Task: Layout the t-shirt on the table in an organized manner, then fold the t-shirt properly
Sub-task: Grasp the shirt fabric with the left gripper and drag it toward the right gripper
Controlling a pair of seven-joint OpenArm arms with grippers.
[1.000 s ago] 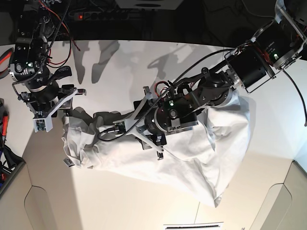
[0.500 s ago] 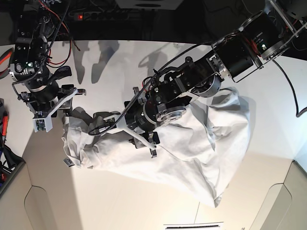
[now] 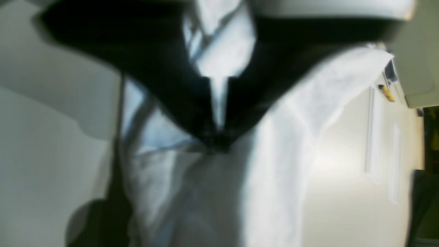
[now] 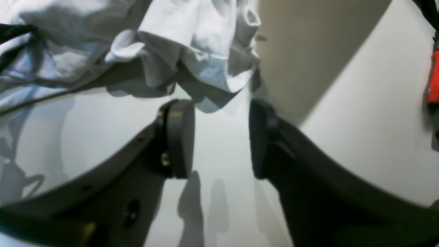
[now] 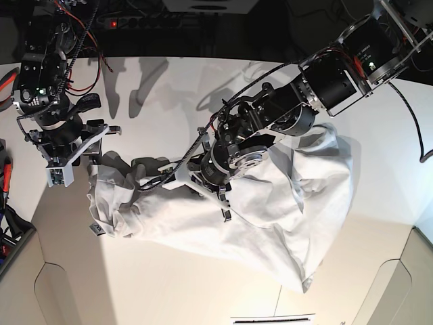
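Observation:
The white t-shirt [image 5: 270,217] lies crumpled across the middle of the table [image 5: 203,88], bunched up at its left end. My left gripper [image 5: 162,181] reaches in from the upper right and lies low over the middle of the shirt. In the left wrist view its black fingers [image 3: 192,103] meet at the left gripper's tip [image 3: 216,137], shut on a fold of the t-shirt [image 3: 274,154]. My right gripper [image 5: 101,154] is at the shirt's left end. It stands open [image 4: 219,113] well above the table [image 4: 103,137], and the t-shirt's rumpled edge [image 4: 205,68] lies right in front of its pads, not between them.
A red-handled tool [image 4: 432,82] lies off to the side of the right arm, at the table's left edge [image 5: 7,169]. Cables and a power strip [image 5: 135,22] run along the back. The table's front corners are cut away [image 5: 40,271].
My left arm has slid to the left and lower over the shirt, and its gripper has gone from open to shut on the fabric. The right arm has not moved.

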